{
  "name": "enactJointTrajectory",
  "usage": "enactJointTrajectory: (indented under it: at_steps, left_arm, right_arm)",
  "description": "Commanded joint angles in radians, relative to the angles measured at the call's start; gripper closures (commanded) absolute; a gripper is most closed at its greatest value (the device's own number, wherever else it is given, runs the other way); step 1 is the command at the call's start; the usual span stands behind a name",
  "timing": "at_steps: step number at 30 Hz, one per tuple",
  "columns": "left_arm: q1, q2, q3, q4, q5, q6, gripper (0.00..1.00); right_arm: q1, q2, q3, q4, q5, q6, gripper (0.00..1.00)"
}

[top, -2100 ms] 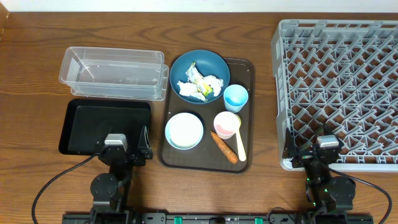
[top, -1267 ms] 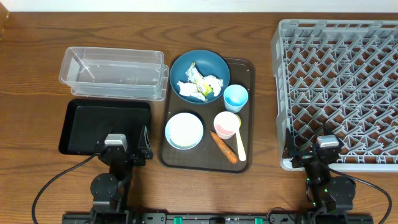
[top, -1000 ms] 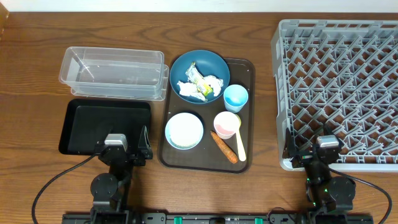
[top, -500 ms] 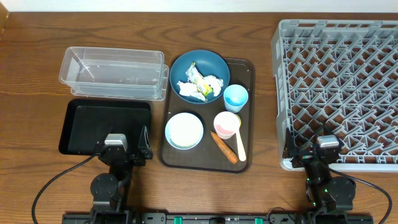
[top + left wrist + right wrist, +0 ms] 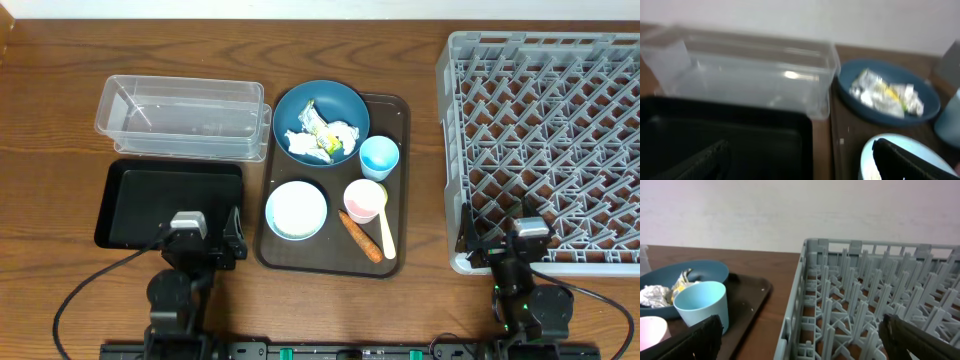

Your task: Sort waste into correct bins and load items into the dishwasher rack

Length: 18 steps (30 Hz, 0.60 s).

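Brown wood table [image 5: 60,60], white wall [image 5: 790,210] behind; L pincer [image 5: 805,160] & R pincer [image 5: 802,340] wide apart, empty.

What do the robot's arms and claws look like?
The left arm and right arm are black and chunky, with round joints. Each carries a small grey box near its tip, and thin black cables loop out from them. The left gripper and right gripper each have two flat black fingers.
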Motion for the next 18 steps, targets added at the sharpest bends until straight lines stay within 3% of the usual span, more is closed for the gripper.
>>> enactJointTrajectory:
  at_steps: [1,11,18]
  left_arm:
    - [0.004,0.106,0.117,-0.011,0.019,-0.006,0.08]
    - [0.003,0.573,0.518,-0.177,0.074,-0.006,0.08]
    - [0.0,0.885,0.874,-0.521,0.081,-0.005,0.08]
  right_arm:
    - [0.005,0.05,0.066,0.005,0.014,0.014,0.01]
    - [0.005,0.444,0.328,-0.037,0.017,0.014,0.01]
    - [0.005,0.811,0.645,-0.258,-0.012,-0.006,0.01]
